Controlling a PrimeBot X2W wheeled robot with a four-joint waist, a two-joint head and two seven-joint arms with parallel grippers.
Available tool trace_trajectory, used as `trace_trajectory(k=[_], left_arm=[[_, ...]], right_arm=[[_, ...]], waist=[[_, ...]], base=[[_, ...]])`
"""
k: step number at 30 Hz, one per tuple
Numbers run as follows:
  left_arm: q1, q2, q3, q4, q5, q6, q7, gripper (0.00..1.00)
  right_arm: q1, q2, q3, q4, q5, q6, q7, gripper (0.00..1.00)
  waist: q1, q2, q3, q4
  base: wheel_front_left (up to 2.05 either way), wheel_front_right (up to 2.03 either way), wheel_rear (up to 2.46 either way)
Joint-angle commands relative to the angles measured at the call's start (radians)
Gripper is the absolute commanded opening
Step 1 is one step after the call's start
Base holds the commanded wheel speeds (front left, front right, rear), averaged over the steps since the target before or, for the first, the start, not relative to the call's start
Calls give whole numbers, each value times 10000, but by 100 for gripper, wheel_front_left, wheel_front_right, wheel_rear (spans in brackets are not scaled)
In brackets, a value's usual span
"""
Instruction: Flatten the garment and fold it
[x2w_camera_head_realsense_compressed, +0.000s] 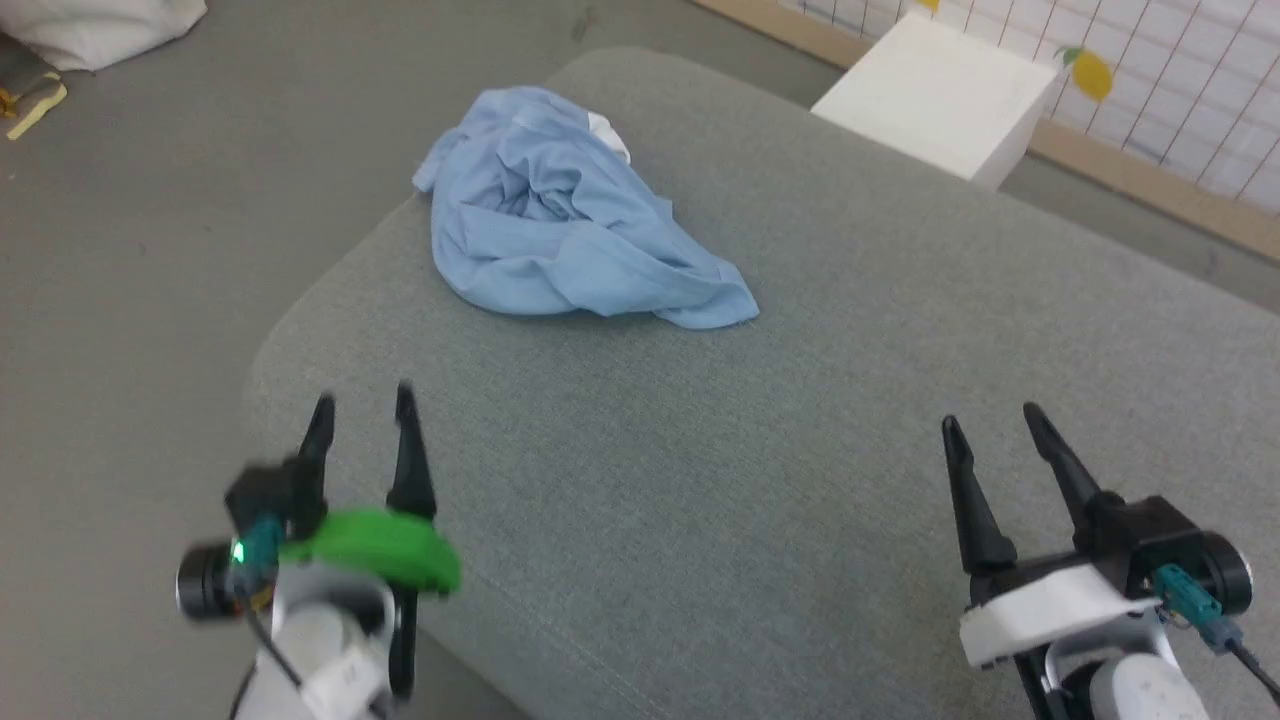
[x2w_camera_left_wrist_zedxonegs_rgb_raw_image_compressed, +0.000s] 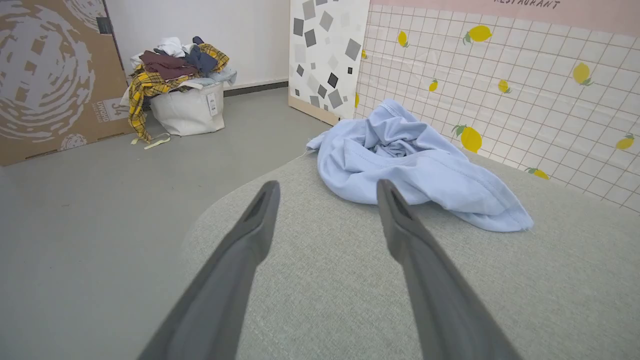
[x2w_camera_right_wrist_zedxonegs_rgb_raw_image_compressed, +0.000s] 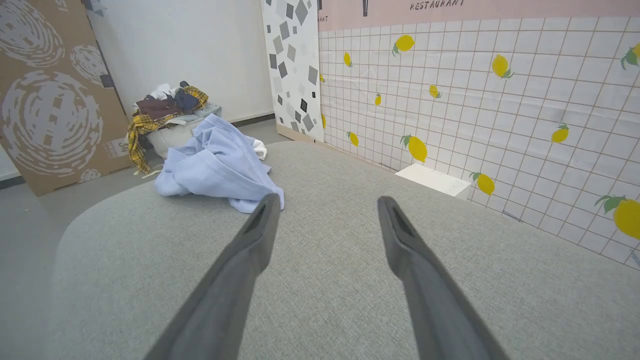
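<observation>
The garment (x2w_camera_head_realsense_compressed: 560, 220) is a light blue shirt lying crumpled in a heap near the far left corner of the grey upholstered surface (x2w_camera_head_realsense_compressed: 800, 400). A bit of its white collar peeks out at the heap's far side. My left gripper (x2w_camera_head_realsense_compressed: 362, 405) hovers open over the near left corner, well short of the garment (x2w_camera_left_wrist_zedxonegs_rgb_raw_image_compressed: 405, 165), nothing between its fingers. My right gripper (x2w_camera_head_realsense_compressed: 988, 418) stands open at the lower right, far from the garment (x2w_camera_right_wrist_zedxonegs_rgb_raw_image_compressed: 215, 165), also empty.
A white box (x2w_camera_head_realsense_compressed: 935, 95) sits on the floor beyond the surface's far edge, by the lemon-patterned tiled wall (x2w_camera_right_wrist_zedxonegs_rgb_raw_image_compressed: 475, 100). A bag heaped with clothes (x2w_camera_left_wrist_zedxonegs_rgb_raw_image_compressed: 180, 85) and a cardboard panel (x2w_camera_left_wrist_zedxonegs_rgb_raw_image_compressed: 50, 75) stand on the grey floor to the left.
</observation>
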Motion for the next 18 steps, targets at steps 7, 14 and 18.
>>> trace_trajectory(k=[7, 14, 18], left_arm=[[-4045, 538, 382, 1734, -1127, -922, 1285, 100], [-6503, 1399, 1319, 3232, -2201, -948, 2953, 100], [-7015, 1915, 1836, 3722, -2680, -595, 4130, 100]], right_arm=[[-1070, -68, 362, -898, -896, -15, 730, 100], [-1886, -242, 526, -1304, -900, -15, 806, 100], [-2068, -173, 487, -1317, -795, -15, 638, 100]], waist=[[0, 61, 3010, -1671], [0, 61, 4974, -3338], [0, 61, 5489, -4014]], base=[[0, 0, 0], [0, 0, 0], [0, 0, 0]])
